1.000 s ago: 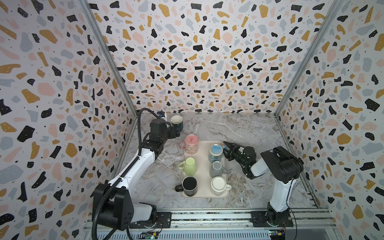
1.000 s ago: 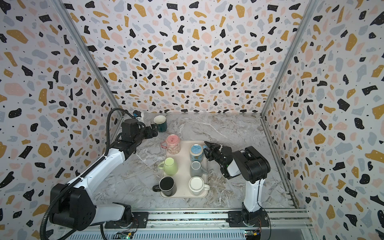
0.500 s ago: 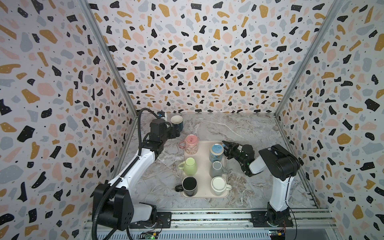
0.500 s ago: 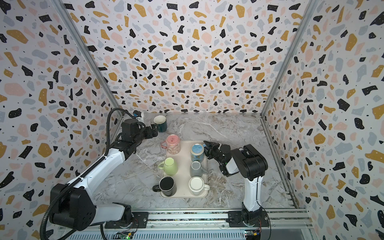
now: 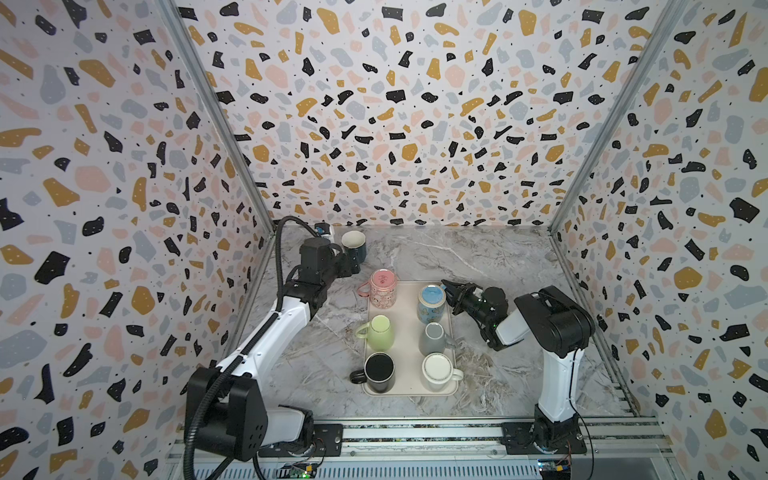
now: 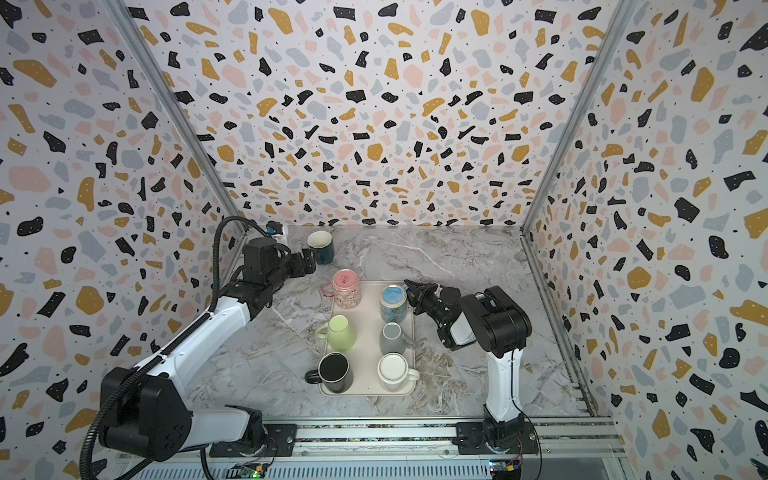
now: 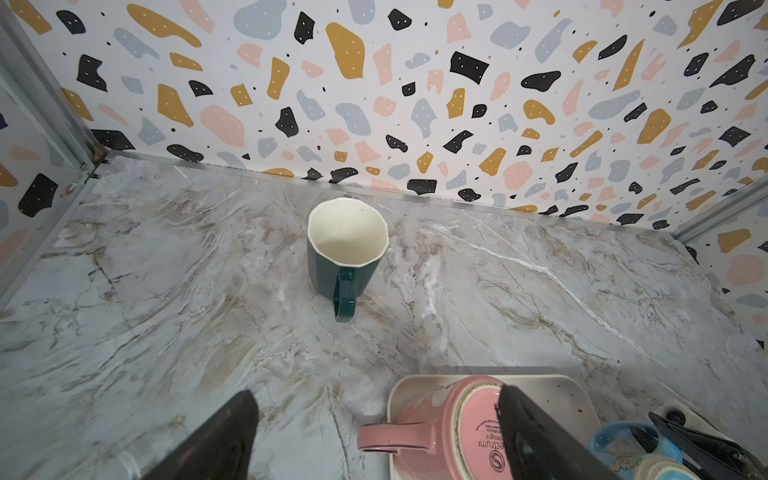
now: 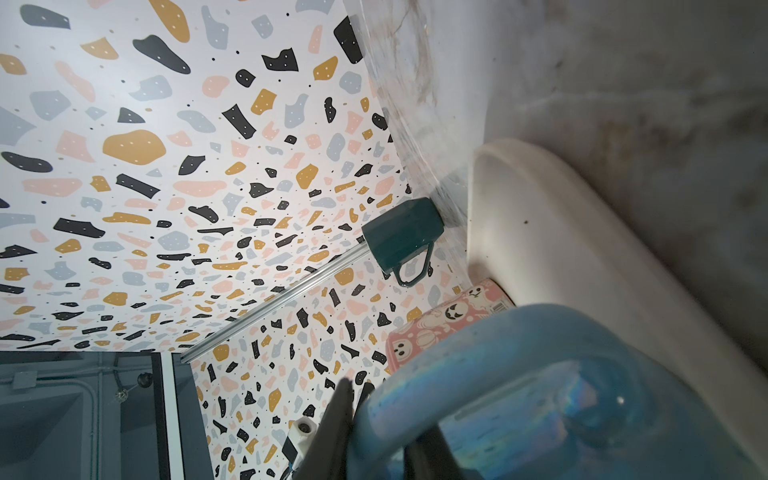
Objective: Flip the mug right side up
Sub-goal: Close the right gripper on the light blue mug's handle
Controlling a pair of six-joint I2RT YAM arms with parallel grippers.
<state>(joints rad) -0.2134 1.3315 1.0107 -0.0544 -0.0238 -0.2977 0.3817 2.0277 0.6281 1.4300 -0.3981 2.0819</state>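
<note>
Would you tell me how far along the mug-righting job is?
Looks done: the dark teal mug stands upright on the marble table. In hand: the right gripper grips the handle of the upside-down blue mug. Remaining: flipping it; the pink mug is also base-up. The left gripper is open.

The bench (image 5: 478,257) looks like smooth, polished grey marble. The tray (image 5: 409,316) is matt cream, plastic-looking. The blue mug (image 5: 431,305) and pink mug (image 5: 383,289) wear glossy ceramic glaze. The corner rail (image 7: 37,95) is brushed metal.
</note>
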